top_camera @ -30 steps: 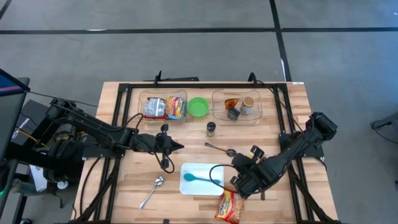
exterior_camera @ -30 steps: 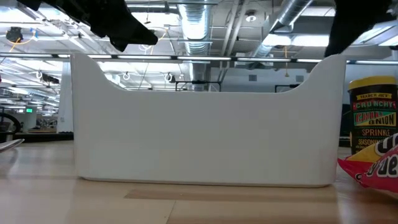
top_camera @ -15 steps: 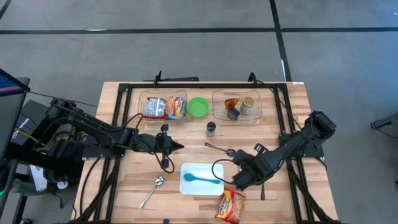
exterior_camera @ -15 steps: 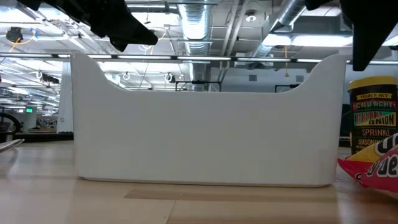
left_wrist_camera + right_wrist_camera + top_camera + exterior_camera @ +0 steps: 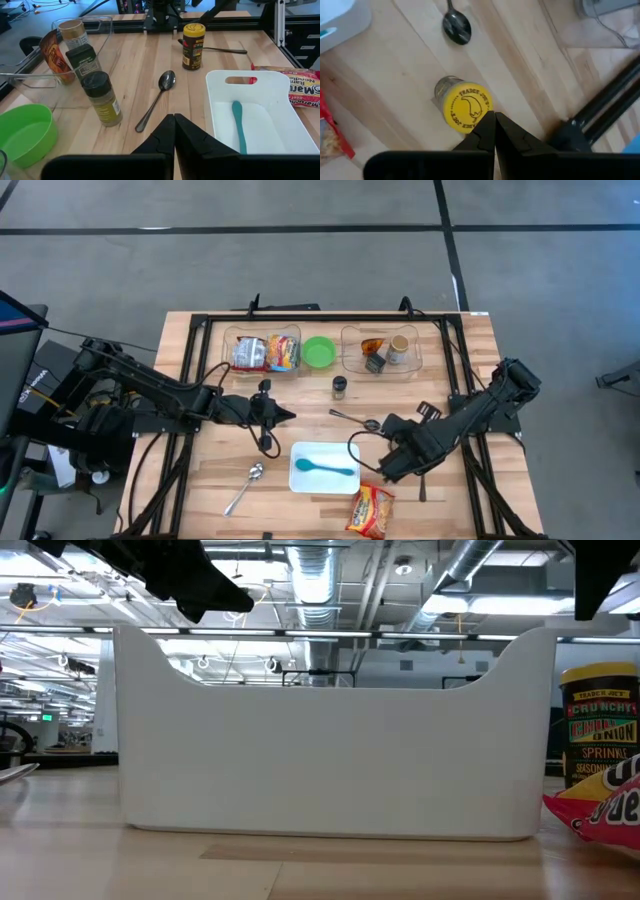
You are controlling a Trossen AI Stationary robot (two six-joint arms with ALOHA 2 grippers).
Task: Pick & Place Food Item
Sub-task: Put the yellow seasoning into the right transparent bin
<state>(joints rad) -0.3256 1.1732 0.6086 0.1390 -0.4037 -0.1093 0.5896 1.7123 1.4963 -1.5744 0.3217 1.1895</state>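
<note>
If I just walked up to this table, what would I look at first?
Probably the white tray near the table's front edge, with a teal spoon lying in it. The right claw, shut, hangs over a yellow-lidded jar beside the tray. At the back sits a bright green bowl between two clear bins.

Left gripper point(image 5: 288, 416) closed mid-table; right gripper point(image 5: 381, 471) closed, raised.

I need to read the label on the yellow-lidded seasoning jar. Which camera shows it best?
The low view: the seasoning jar stands at its right edge, label facing the camera. The left wrist view shows the whole jar, farther off. The right wrist view sees mostly its lid. In the high view the right arm covers it.
</note>
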